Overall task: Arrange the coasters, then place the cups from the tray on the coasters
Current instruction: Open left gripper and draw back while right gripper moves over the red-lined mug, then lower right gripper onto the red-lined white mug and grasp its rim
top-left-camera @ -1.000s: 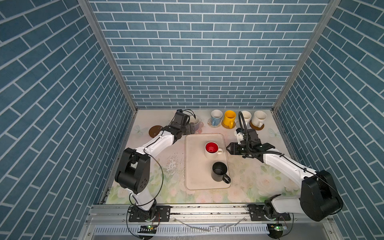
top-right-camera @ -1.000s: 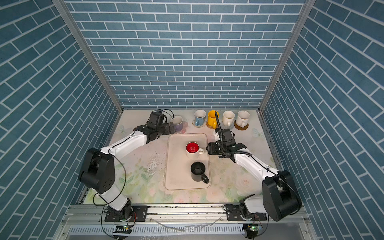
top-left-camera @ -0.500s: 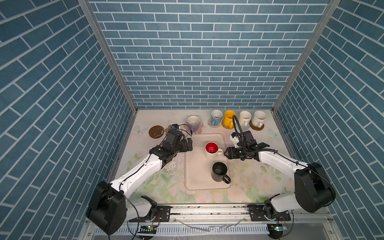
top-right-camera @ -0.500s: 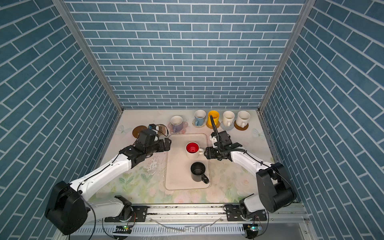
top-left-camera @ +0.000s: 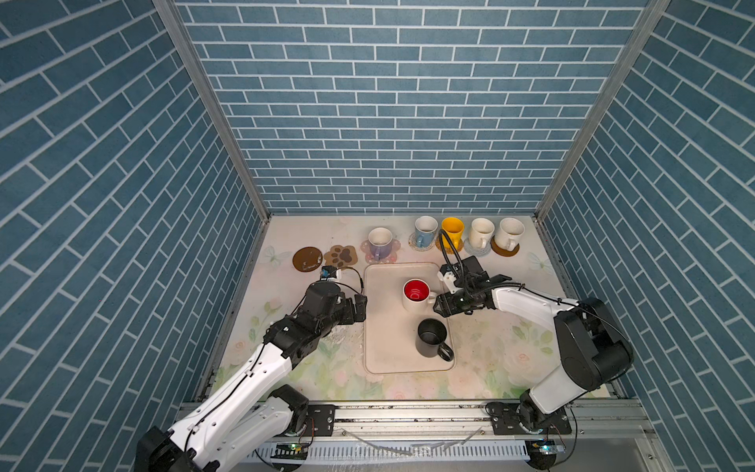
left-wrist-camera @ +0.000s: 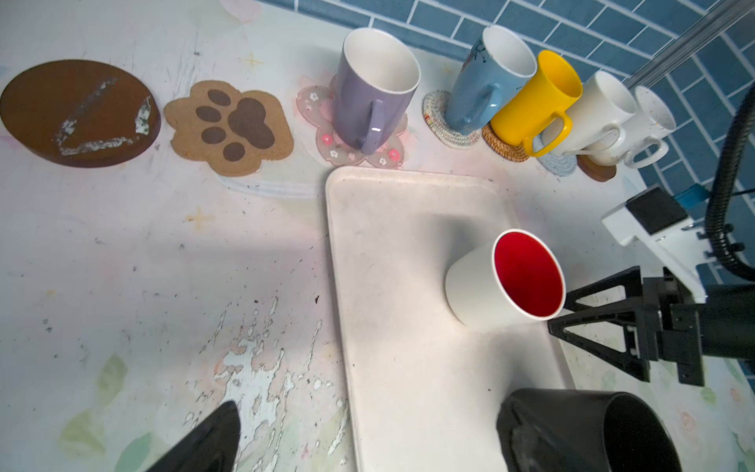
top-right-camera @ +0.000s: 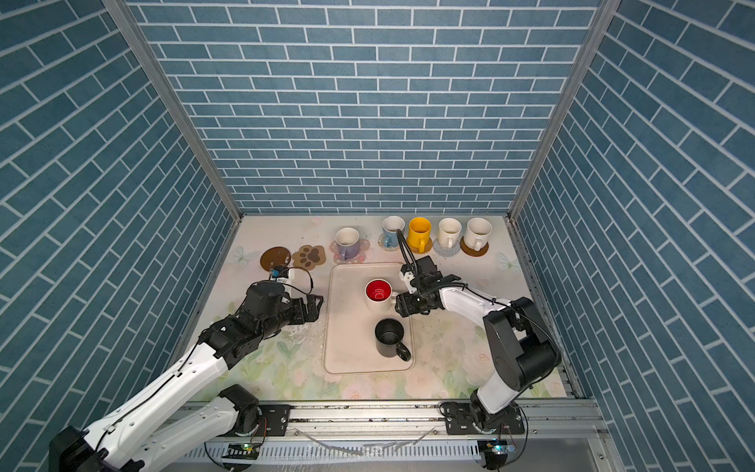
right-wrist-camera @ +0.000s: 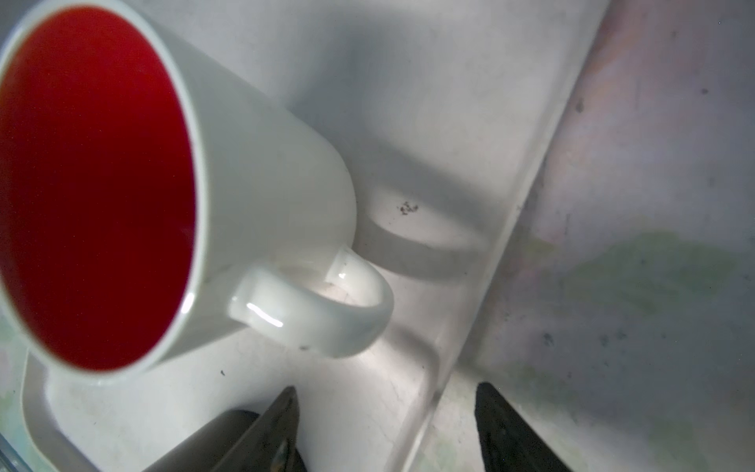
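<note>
On the cream tray (top-left-camera: 388,355) stand a white cup with a red inside (top-left-camera: 416,292) and a black cup (top-left-camera: 432,337). My right gripper (top-left-camera: 439,304) is open just beside the white cup's handle (right-wrist-camera: 327,310), which lies ahead of the fingertips, not between them. My left gripper (top-left-camera: 359,308) is open and holds nothing, held up by the tray's left rim. A bare brown disc coaster (top-left-camera: 307,259) and a paw coaster (top-left-camera: 341,256) lie at the back left. The lavender cup (top-left-camera: 380,245) sits on the pink flower coaster (left-wrist-camera: 384,155).
Along the back wall the light blue cup (top-left-camera: 425,231), the yellow cup (top-left-camera: 452,231) and two cream cups (top-left-camera: 481,232) (top-left-camera: 510,233) each stand on a coaster, close together. The tablecloth (left-wrist-camera: 245,367) left of the tray is scuffed. Brick walls close three sides.
My left arm has drawn back from the lavender cup at the back wall to the tray's left rim. My right gripper has moved in toward the white cup's handle and opened a little.
</note>
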You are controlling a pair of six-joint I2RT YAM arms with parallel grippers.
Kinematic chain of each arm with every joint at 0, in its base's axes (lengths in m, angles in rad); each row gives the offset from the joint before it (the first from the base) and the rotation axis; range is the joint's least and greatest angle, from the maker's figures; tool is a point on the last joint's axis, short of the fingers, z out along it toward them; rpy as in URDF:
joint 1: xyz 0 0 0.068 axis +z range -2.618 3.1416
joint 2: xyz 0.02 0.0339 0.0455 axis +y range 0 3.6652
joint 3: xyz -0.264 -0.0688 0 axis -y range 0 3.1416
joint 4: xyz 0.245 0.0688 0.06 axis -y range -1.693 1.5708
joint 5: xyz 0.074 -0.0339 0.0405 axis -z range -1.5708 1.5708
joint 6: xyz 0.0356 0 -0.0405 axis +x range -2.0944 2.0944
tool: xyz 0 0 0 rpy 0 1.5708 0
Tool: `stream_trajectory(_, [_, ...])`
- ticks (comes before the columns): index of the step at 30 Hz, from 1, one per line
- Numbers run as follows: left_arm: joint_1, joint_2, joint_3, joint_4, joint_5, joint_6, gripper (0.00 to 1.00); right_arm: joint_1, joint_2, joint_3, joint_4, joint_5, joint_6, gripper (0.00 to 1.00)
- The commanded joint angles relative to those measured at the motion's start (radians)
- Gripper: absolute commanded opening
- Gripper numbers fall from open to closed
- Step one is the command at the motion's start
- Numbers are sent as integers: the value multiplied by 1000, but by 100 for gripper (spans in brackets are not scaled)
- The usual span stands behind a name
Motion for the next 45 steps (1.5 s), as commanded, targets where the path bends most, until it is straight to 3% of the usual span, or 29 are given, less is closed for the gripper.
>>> stream_trajectory(1, [-4,-20,-18,-53,5,7,99,22,35,61,-39,22,-104,69])
stream_trajectory(24, [-5,-63,-16,-121,3,40,99,76,131,196,-80,-18,-294,62])
stream_trajectory(37, [-3,-63,28,-156,-10,57,99,139,174,246,-98,-4,-292,46])
stream_trajectory(45, [-4,-72,72,-191,-18,70,99,154,200,258,-81,5,-275,27])
